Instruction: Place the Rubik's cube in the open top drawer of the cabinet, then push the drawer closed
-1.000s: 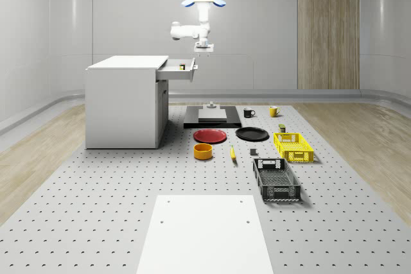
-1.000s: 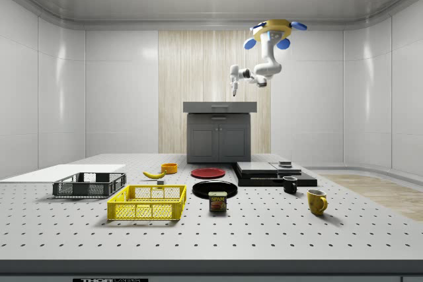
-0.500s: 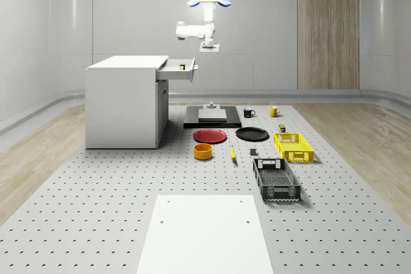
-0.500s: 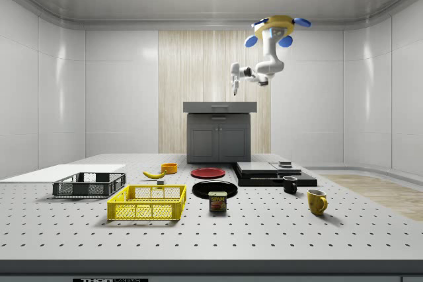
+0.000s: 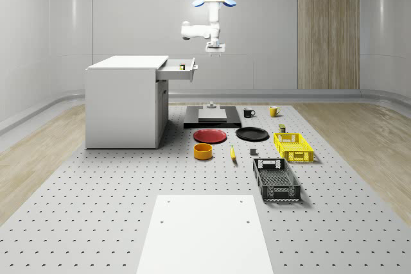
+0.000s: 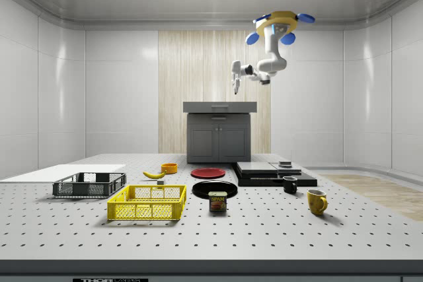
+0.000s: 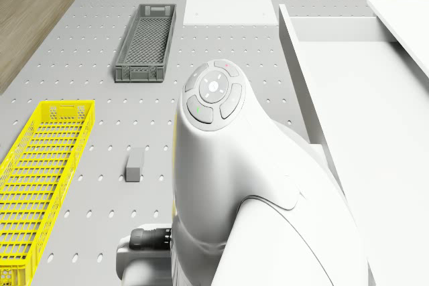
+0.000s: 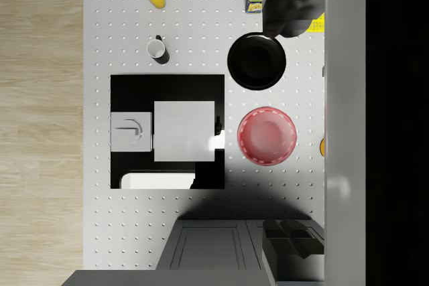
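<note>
Small multicoloured Rubik's cube sitting inside the pulled-out top drawer of the pale grey box-shaped cabinet, just peeking over the rim. Drawer wide open, sticking out toward the whole-scene view's right. Lower cabinet doors shut.

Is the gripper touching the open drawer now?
Apart. In the whole-scene view the gripper hangs above the drawer and to its right, with bare wall between them. The side view also shows a gap above the cabinet.
</note>
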Tool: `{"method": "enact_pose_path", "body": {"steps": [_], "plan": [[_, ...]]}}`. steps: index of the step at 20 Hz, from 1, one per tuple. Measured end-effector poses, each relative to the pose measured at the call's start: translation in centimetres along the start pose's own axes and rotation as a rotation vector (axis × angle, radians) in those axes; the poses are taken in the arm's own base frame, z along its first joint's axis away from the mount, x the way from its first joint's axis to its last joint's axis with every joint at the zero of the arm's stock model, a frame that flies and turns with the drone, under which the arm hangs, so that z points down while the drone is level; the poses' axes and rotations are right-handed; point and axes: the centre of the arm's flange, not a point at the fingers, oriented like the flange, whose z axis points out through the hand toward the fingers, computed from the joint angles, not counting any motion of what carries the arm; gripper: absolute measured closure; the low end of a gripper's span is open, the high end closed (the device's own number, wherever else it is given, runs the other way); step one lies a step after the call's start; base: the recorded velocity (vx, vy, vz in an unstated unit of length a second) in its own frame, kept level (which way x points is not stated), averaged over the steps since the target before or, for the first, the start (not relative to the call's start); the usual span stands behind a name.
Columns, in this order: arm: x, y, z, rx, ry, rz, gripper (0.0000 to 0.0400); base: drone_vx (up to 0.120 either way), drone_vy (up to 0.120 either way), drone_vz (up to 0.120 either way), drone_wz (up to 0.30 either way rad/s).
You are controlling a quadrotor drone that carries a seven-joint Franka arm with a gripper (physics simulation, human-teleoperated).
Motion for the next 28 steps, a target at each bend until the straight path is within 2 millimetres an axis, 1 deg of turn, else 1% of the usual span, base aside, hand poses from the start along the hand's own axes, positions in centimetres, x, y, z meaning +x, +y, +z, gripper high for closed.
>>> {"method": "enact_pose_path", "body": {"steps": [3, 4, 5, 7, 9, 10, 12, 14, 17, 20, 28], "plan": [[0.0, 0.0, 0.0, 0.0, 0.0, 0.0, 0.0, 0.0, 0.12, 0.0, 0.0], [0.2, 0.3, 0.1, -0.036, 0.038, -0.005, 0.0, 0.0, 0.12, 0.0, 0.0], [-0.5, 0.3, 0.4, -0.14, 0.146, -0.012, 0.0, 0.0, 0.12, 0.0, 0.0], [-2.0, -1.2, 1.4, -0.346, 0.349, 0.036, 0.0, 0.0, 0.12, 0.0, 0.0], [-2.8, -2.5, 3.0, -0.538, 0.518, 0.085, 0.0, 0.0, 0.12, 0.0, 0.0], [-3.3, -3.2, 3.9, -0.629, 0.599, 0.089, 0.0, -0.12, 0.12, 0.0, 0.0], [-4.6, -4.7, 5.5, -0.769, 0.741, 0.068, 0.0, -0.12, 0.12, 0.0, 0.0], [-5.5, -5.6, 6.8, -0.871, 0.848, 0.049, 0.0, -0.08, 0.12, -0.08, 0.0], [-6.3, -6.4, 8.1, -0.971, 0.956, 0.029, 0.0, 0.0, -0.013, -0.12, 0.0], [-6.7, -6.7, 8.9, -1.03, 1.02, 0.017, 0.0, 0.0, -0.12, -0.12, 0.0], [-7.0, -7.0, 9.8, -1.093, 1.089, 0.003, 0.0, 0.0, -0.12, -0.12, 0.0]]}}
